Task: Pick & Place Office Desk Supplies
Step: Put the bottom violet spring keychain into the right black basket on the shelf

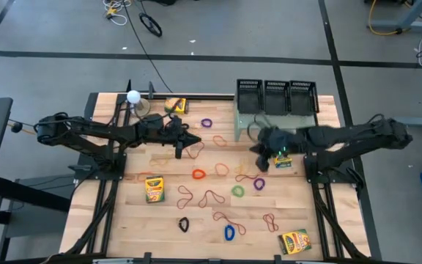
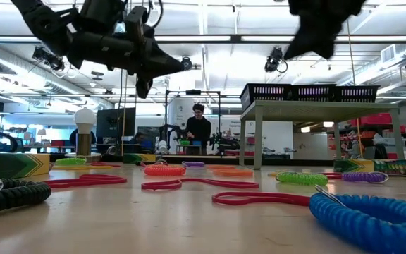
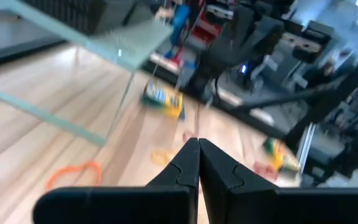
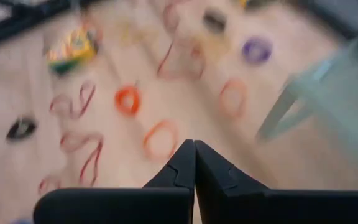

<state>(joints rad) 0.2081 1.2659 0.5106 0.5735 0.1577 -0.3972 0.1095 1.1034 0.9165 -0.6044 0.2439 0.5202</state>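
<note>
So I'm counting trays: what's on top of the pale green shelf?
Three black mesh trays stand in a row on the shelf. They look empty; the right arm covers the shelf's front.

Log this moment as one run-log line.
left tool: shut, empty, above table | right tool: shut, empty, near shelf | crayon boxes, bands: on table
</note>
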